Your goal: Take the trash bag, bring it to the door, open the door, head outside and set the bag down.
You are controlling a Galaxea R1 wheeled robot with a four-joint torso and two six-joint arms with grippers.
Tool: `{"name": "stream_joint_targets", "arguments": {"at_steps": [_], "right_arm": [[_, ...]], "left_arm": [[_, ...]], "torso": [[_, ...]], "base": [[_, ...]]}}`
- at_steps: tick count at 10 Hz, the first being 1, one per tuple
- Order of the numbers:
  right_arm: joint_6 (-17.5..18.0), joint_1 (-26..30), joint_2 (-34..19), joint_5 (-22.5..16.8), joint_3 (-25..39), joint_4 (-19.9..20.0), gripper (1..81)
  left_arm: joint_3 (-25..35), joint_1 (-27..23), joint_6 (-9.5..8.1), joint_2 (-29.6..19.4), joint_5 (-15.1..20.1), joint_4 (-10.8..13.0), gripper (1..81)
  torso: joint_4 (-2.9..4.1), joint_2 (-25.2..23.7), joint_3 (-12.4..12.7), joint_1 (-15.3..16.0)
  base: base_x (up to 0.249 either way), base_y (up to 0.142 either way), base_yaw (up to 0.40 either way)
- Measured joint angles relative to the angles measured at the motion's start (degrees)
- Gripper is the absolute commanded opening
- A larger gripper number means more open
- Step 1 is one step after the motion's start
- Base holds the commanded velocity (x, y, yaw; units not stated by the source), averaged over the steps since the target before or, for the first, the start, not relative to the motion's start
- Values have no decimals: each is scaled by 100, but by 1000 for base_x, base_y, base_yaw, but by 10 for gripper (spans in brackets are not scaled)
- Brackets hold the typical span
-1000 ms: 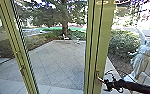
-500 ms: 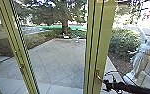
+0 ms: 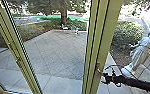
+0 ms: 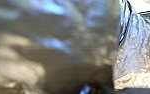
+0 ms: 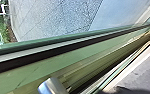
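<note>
Right gripper (image 3: 104,76): at a door post (image 3: 97,47), olive green, with my arm (image 3: 138,83) reaching in to it from my right. Tips are right by the small metal fitting (image 3: 98,68) on the post; contact unclear. Can't tell whether those jaws are open or closed, or gripping the fitting. Thin dark loops of cable (image 3: 112,66) around and above them.

Trash bag (image 4: 66,60): dark, shiny, creased plastic with blue and pale glints, very close in front of my left wrist camera. Paler, crinkled plastic (image 4: 136,52) just beside it. State of the left jaws: can't tell, nor whether they grip the bag.

Right wrist view: a rounded silvery piece (image 5: 52,86) close to the right jaws, green frame with a dark strip (image 5: 41,55) along it, paving past the frame, grey floor (image 5: 138,77) on the other side.

Left of the right jaws: paved yard (image 3: 53,55), then a second green post (image 3: 16,53), leaning, glass next to it. Whether the door is open, can't tell. Beyond the jaws, to their right: pale statue (image 3: 142,50), tilted in view, and a leafy bush (image 3: 127,35) behind. Farther out and left of the jaws: tree trunk (image 3: 63,15), small white furniture (image 3: 76,30) at the yard's far edge.
</note>
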Motion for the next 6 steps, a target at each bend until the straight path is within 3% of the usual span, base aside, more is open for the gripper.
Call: {"name": "stream_joint_targets", "arguments": {"at_steps": [3, 6], "right_arm": [[30, 90, 171, 46, -336, -21, 811], [-212, 196, 229, -273, -529, -50, 811]], "left_arm": [[0, -17, 0, -34, 5, 0, 10], [0, 29, 0, -55, 6, 0, 10]], "torso": [[0, 0, -30, -2], [0, 0, -35, -2]], "base": [[0, 0, 0], [0, 0, 0]]}}
